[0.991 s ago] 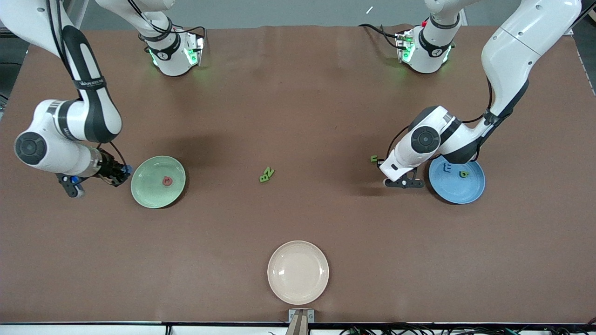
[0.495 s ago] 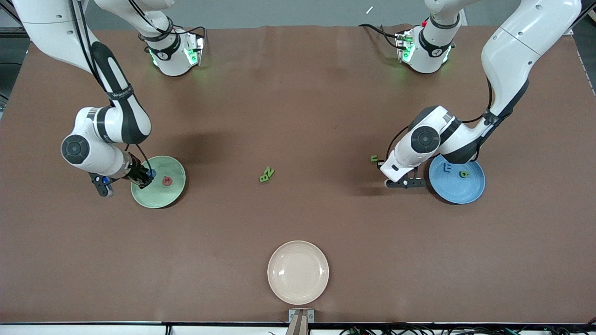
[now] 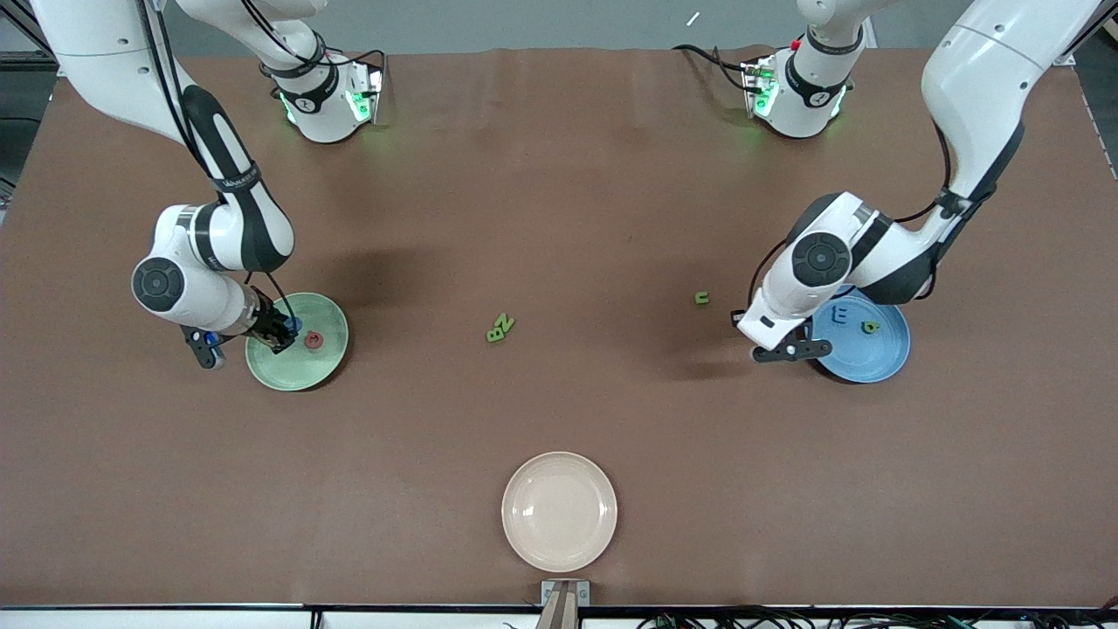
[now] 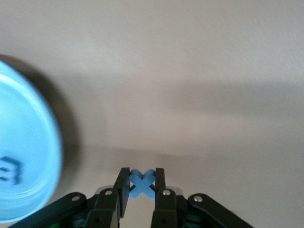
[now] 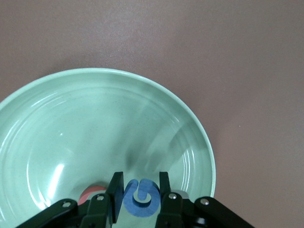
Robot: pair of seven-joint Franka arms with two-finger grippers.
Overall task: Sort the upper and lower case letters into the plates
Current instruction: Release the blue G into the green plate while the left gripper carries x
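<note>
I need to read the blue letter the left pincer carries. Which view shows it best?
The left wrist view: the blue X sits plainly between the left pincer's shut fingers. In the front view the arm hides it; the right wrist view doesn't show it.

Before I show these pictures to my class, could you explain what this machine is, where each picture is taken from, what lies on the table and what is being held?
These are two white robot arms at a brown table, each ending in a two-finger pincer. One picture looks down from a high camera facing the robots; the other two come from cameras on the arms' wrists.

The right pincer, over the green plate, is shut on a blue curled letter. A red letter lies in that plate.

The left pincer, beside the blue plate, is shut on a blue X. That plate holds a blue letter and a green one.

On the table lie two touching green letters and a small green letter. A cream plate sits nearest the high camera.
</note>
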